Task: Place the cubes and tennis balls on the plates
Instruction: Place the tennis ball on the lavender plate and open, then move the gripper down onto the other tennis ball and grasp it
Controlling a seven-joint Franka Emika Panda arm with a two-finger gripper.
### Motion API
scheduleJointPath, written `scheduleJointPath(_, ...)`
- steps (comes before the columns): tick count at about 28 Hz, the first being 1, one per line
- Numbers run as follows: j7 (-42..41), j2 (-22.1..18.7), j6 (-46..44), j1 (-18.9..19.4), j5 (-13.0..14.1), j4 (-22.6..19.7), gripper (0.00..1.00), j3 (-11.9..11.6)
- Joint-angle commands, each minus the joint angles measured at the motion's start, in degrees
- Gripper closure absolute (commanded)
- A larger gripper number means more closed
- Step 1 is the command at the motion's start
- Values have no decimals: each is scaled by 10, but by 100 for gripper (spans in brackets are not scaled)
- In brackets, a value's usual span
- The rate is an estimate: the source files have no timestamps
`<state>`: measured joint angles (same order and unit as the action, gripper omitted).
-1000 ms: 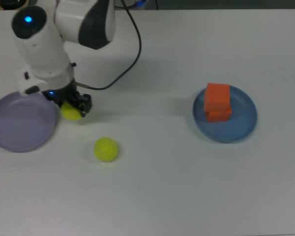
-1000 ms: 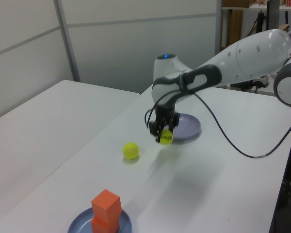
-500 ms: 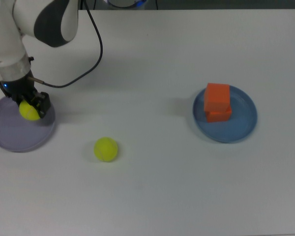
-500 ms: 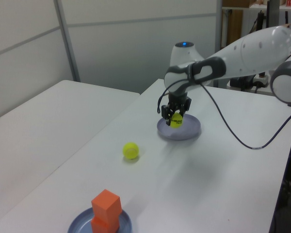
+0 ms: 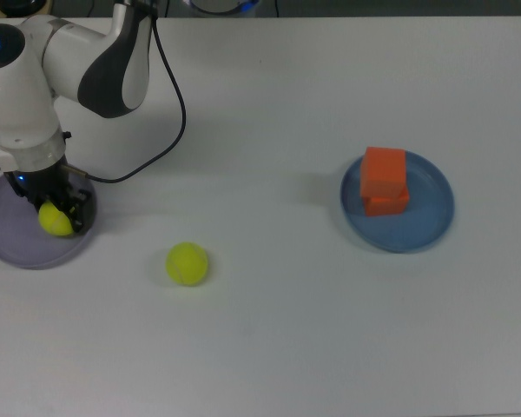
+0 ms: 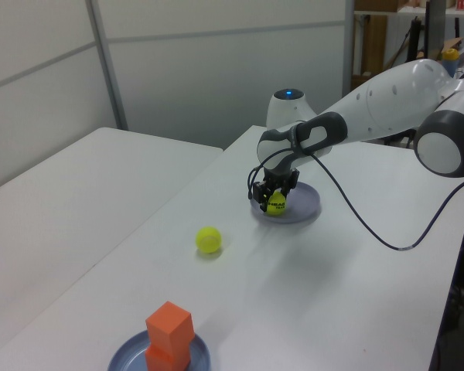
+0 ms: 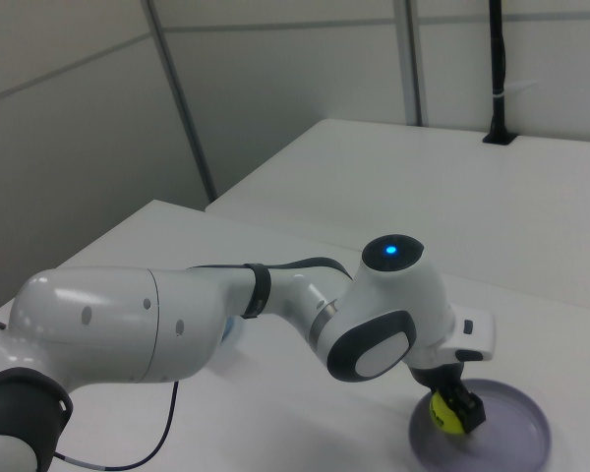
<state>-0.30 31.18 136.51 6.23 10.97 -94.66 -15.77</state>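
Note:
My gripper is shut on a tennis ball with a black mark, held low over the lavender plate at the top view's left. I cannot tell whether the ball touches the plate. The other tennis ball lies on the table, to the top view's right of that plate. The two orange cubes stand stacked on the blue plate at the top view's right.
A black cable hangs from the arm and trails across the white table. A second white table stands beside this one, across a narrow gap. Grey wall panels close the back.
The gripper carried the marked ball from beside the lavender plate to over it, then sank lower toward the plate. The loose ball and the stacked cubes stayed put.

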Motion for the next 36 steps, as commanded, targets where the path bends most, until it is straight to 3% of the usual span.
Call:
scheduleJointPath(1, -9, 6, 15, 5, 16, 1, 36, -6)
scheduleJointPath(2, -6, 5, 15, 6, 18, 1, 0, -6)
scheduleJointPath(10, -8, -40, -18, 9, 19, 3, 0, -4)
scheduleJointPath(16, -4, -53, -131, 19, 28, 73, 0, 3)
scheduleJointPath(23, 27, -50, -129, 31, 36, 80, 0, 65)
scheduleJointPath(31, 72, -27, -78, 55, 36, 80, 0, 93)
scheduleJointPath(36, 76, -13, -49, 63, 36, 80, 0, 95)
